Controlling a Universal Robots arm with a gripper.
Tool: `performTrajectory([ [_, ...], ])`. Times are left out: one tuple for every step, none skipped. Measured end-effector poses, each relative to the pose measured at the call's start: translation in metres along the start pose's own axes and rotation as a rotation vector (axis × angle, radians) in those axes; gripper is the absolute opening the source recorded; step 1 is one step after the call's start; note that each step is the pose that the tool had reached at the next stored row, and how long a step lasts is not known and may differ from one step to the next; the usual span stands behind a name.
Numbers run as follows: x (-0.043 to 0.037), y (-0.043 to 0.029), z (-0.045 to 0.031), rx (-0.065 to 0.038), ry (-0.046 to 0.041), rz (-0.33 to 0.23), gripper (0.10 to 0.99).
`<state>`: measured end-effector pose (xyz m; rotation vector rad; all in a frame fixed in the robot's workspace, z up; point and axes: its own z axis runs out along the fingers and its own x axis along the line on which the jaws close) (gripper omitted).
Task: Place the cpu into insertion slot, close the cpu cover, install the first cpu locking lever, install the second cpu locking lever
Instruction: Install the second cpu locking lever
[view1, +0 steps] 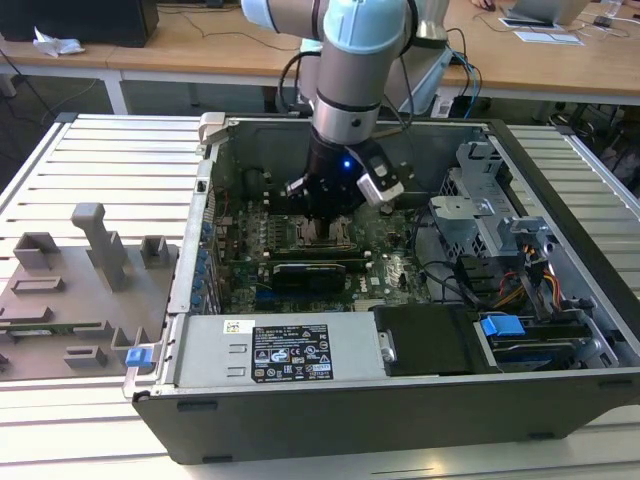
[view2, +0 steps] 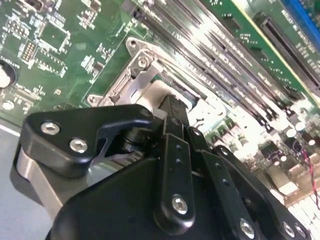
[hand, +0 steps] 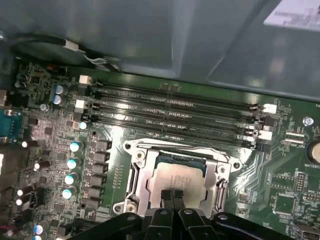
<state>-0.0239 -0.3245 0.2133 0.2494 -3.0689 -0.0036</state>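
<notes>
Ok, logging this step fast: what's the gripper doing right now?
Gripper: shut, fingertips together, pressing down on the cpu seated under the closed cpu cover; holding nothing.

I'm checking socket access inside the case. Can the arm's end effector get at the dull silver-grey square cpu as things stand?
Probably yes. In the first wrist view the end effector is right over the dull silver-grey square cpu, which sits framed by the thin silver metal cpu cover, with nothing between them.
</notes>
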Motion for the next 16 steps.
performTrajectory([
  [0.0001,0.0007,-0.0051,0.001,0.0000,0.000,0.106],
  [0.0004,0.0011,-0.0103,0.002,0.0001,0.000,0.106],
  [0.0006,0.0019,-0.0159,0.004,0.0005,0.000,0.106],
  [0.0007,0.0027,-0.0185,0.006,0.0008,0.000,0.106],
  [0.0007,0.0040,-0.0226,0.009,0.0013,0.000,0.106],
  [0.0008,0.0058,-0.0284,0.013,0.0020,0.001,0.106],
  [0.0009,0.0069,-0.0332,0.015,0.0023,0.001,0.106],
  [0.0009,0.0073,-0.0358,0.016,0.0024,0.001,0.106],
  [0.0010,0.0075,-0.0371,0.016,0.0024,0.001,0.106],
  [0.0010,0.0077,-0.0381,0.016,0.0025,0.001,0.106],
  [0.0011,0.0078,-0.0390,0.016,0.0025,0.001,0.106],
  [0.0011,0.0078,-0.0390,0.016,0.0022,0.001,0.106],
  [0.0011,0.0078,-0.0393,0.016,0.0024,0.001,0.106],
  [0.0012,0.0078,-0.0395,0.016,0.0024,0.001,0.106],
  [0.0012,0.0078,-0.0395,0.016,0.0025,0.001,0.106],
  [0.0012,0.0078,-0.0396,0.016,0.0024,0.001,0.106],
])
